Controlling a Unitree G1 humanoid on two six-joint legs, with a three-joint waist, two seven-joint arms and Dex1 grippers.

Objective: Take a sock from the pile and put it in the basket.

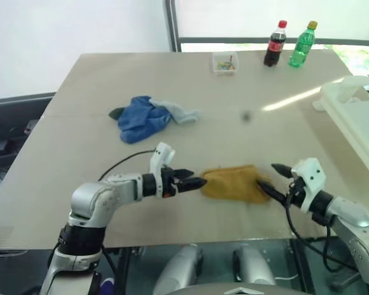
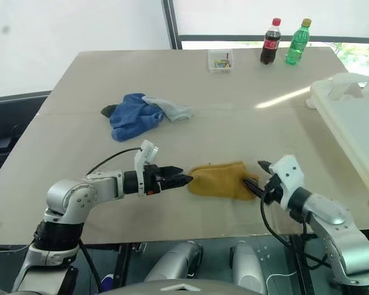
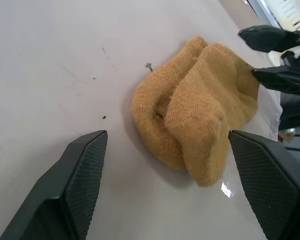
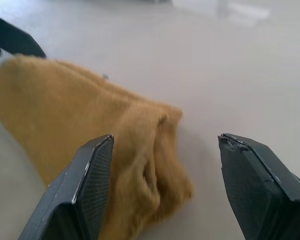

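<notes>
- The table [image 1: 80, 110] takes up most of the head views, a wide beige top.
- The basket [image 2: 350, 123] sits at the right edge of the frame, on the table's right side, well apart from both arms.
- The pile [image 1: 144, 117] lies left of centre: mainly blue, with a grey sock trailing right and a dark bit at its left end.
- The sock [image 1: 234, 182], mustard yellow, lies alone in the lower middle, flat on the table and apart from the pile. It looks folded or doubled, two lobes side by side.
- Its long axis runs left to right across the frame, roughly in line with both grippers; which end is toe and which cuff I cannot tell.
- The left gripper [image 1: 194, 182] points right at the sock's left end, its tips just beside or touching the cloth. Its fingers stand wide, with nothing between them.
- The right gripper [image 1: 272, 178] points left at the sock's right end; the lower finger reaches the cloth, the upper stands clear above. It is wide too, and holds nothing.
- Both arms are about equally near; the right is the one on the basket's side, so it probably suits the carry.
- Two bottles [image 1: 289, 44] and a clear box [image 1: 224, 62] stand at the far edge, upper right of centre.
</notes>
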